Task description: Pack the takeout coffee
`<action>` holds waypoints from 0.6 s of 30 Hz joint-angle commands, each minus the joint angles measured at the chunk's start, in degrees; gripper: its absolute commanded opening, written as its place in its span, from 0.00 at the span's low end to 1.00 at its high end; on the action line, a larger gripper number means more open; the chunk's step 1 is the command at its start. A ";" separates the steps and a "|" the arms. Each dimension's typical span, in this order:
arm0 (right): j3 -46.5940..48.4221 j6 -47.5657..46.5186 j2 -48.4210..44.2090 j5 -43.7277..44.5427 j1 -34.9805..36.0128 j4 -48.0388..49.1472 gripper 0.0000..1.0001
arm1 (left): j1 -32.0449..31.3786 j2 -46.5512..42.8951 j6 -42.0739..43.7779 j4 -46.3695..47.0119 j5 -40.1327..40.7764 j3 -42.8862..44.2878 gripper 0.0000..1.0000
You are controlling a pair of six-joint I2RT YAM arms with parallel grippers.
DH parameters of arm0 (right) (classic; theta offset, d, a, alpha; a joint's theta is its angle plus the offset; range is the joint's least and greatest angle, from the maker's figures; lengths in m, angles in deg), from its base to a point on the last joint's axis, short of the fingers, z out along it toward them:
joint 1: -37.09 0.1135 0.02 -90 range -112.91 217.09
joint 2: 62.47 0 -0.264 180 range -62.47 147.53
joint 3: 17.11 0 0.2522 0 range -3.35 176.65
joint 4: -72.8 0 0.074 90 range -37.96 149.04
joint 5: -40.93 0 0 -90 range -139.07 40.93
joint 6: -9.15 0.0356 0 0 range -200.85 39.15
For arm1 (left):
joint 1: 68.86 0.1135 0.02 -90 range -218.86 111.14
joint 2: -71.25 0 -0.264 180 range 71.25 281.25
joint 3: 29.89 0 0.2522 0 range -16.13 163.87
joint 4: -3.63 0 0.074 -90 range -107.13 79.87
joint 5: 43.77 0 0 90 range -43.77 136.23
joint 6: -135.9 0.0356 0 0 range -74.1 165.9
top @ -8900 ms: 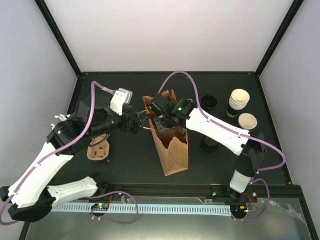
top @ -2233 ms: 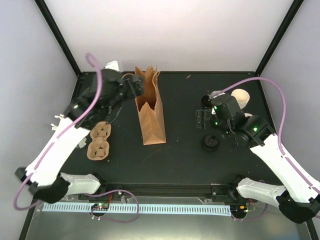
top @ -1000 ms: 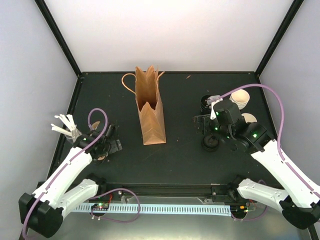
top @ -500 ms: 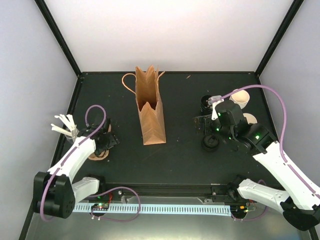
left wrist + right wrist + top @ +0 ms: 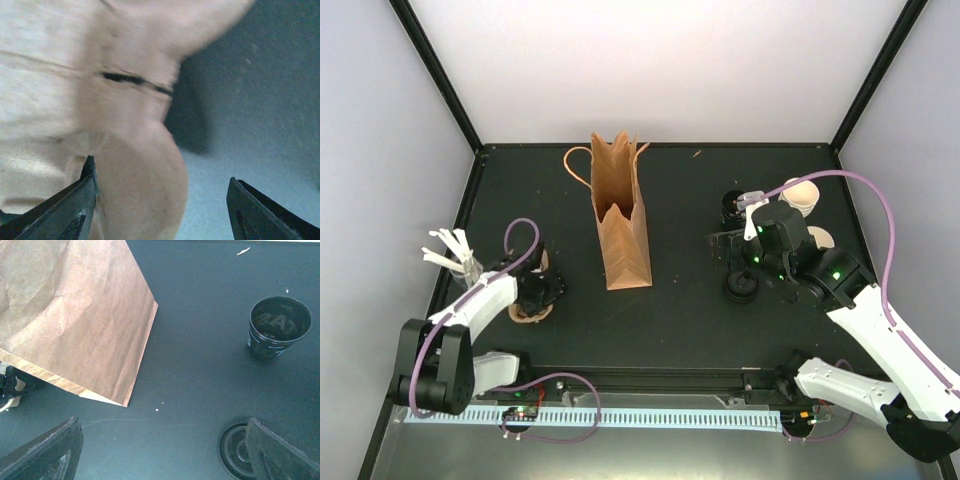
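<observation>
From the top, the left arm had folded down lower than it was half a second before. The left gripper (image 5: pixel 551 290) had moved a little to the right together with the brown cup tray (image 5: pixel 527 316), still close to the white sticks (image 5: pixel 446 250). The paper bag (image 5: pixel 620 225) stood just as before. The right arm had hardly moved. The right gripper (image 5: pixel 723 247) hung over the table (image 5: pixel 670 320), between the dark cup (image 5: pixel 733 205) and the black lid (image 5: pixel 740 285). The takeout coffee (image 5: pixel 819 237) sat near the right edge, in front of the stack of cups (image 5: pixel 798 195) (the right arm hid part of it). Nothing held it.

In the left wrist view, all a bit blurry, the jaws were apart. A round bump of the cup tray sat between them. One of the fingers (image 5: pixel 70 202) was right against the bump, and the other was well clear, over bare table. So the tray was not pinched.

In the right wrist view, the jaws were spread wide and held nothing. The paper bag filled the upper left. The dark cup stood at the upper right, and the black lid lay just beside one of the fingers (image 5: pixel 285 450). The takeout coffee did not show here.
</observation>
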 commanded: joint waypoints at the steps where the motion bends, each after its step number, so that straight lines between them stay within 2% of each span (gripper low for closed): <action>1: -0.34 0.05 -0.03 -0.28 -0.41 0.51 0.91 | -3.36 -3.55 -4.20 4.80 -9.93 -3.94 0.73; 3: -0.65 0.25 0.03 -0.79 -0.37 0.88 0.91 | -5.61 -4.63 -5.90 5.43 -10.98 -4.79 0.72; 7: -1.15 0.51 0.16 -1.37 -0.39 1.45 0.91 | -10.17 -5.42 -8.60 5.53 -12.06 -5.29 0.61; 18: -3.93 0.89 0.24 -2.32 -0.38 1.97 0.91 | -32.17 -10.80 -28.67 7.33 -10.23 -8.13 0.65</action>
